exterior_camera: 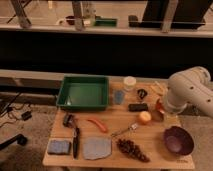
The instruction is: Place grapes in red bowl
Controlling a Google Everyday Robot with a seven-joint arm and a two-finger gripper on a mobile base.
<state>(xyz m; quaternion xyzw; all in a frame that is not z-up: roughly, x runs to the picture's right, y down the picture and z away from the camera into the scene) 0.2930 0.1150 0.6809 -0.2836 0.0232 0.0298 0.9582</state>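
Tabletop sets the frame: a pale wooden table [155,136], with a white, thick-jointed robot arm [187,90] reaching in over its three o'clock edge. A deep green plastic tray [82,106] fills the eleven o'clock corner. A dark purple round bowl [178,140], the larger of the two bowls, sits at five o'clock and is not your target.

At six o'clock, near the front edge, lie the grapes [132,150], a long bunch of small dark reddish-purple fruit. They rest flat on the wood with nothing touching them, and a silver fork [125,131] lies just above. The small shiny red-orange bowl [159,104] shows only as a sliver at three o'clock, tucked against the arm, with a round orange fruit [145,117] just beside it.

Smallest is the gripper [161,112] at the arm's lower end, close by the red bowl and largely masked. Its jaws stand wide and you are carrying nothing.

What you must weigh is this: from the gripper, the grapes lie at about seven o'clock, well apart, on the near side of the orange fruit. The bunch's long axis runs from ten o'clock to four o'clock. I judge you should straddle that line across its narrow width, near the middle. The carry back to the bowl looks short.
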